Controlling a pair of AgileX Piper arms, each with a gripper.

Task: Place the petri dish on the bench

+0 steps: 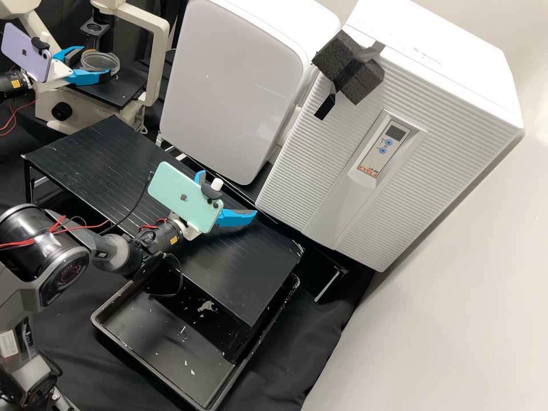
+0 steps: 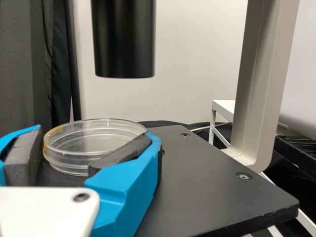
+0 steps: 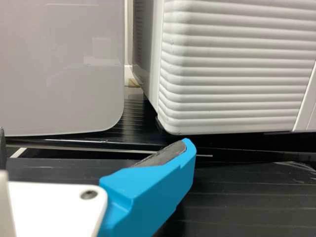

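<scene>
High view: my left gripper [image 1: 96, 61] looks clasped on one petri dish [image 1: 104, 64], inward from the stage [image 1: 123, 93] corner nearest one bench [image 1: 245, 274]. Left wrist view: a weak squeeze could let that smooth rim slip. Right wrist view: my second gripper [image 3: 95, 138], spread wide, grasps nothing.

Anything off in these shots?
Yes. White flecks and a pale patch mark the black tray, like debris or a spill. The petri dish has an amber mark on its rim, possibly residue.
</scene>
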